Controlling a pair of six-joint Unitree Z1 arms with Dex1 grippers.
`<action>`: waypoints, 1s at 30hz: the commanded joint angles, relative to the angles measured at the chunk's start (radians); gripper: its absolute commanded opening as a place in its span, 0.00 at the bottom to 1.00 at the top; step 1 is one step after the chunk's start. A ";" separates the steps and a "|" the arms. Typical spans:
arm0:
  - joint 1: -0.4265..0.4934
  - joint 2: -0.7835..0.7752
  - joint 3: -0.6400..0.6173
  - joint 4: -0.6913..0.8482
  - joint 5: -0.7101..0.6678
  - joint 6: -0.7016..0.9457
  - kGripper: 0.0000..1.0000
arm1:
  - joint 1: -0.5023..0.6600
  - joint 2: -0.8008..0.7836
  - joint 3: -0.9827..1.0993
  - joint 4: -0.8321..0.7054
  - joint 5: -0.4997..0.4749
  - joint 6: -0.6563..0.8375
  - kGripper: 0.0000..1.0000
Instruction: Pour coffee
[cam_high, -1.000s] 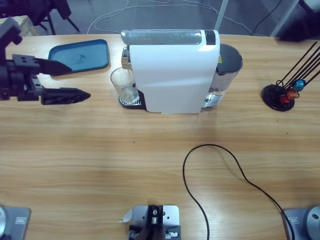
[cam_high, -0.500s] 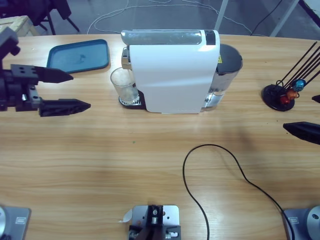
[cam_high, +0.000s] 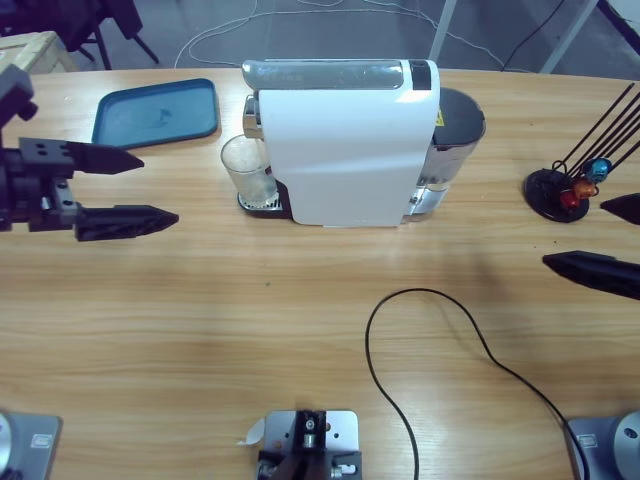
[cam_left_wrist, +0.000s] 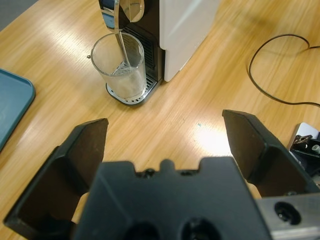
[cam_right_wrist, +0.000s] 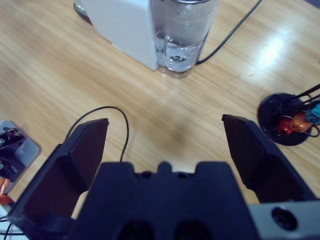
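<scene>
Off to the left of the glass (cam_left_wrist: 121, 64) under the coffee machine (cam_high: 345, 140), the left hand (cam_high: 128, 186) hangs wide open, empty. Right hand (cam_high: 612, 240) is wide too. Next it probably needs to close in on the glass.

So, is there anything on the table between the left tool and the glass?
No. In the high view, only bare wood lies between the left tool and the glass; the left wrist view confirms this.
</scene>
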 joint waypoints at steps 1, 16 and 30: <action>-0.006 -0.026 0.039 -0.001 -0.013 -0.043 1.00 | 0.008 0.074 -0.092 0.155 -0.030 -0.038 1.00; -0.006 -0.031 0.031 -0.002 -0.013 -0.066 1.00 | 0.008 0.090 -0.092 0.154 -0.035 -0.048 1.00; -0.006 -0.037 0.035 -0.003 -0.011 -0.065 1.00 | 0.008 0.087 -0.090 0.152 -0.036 -0.050 1.00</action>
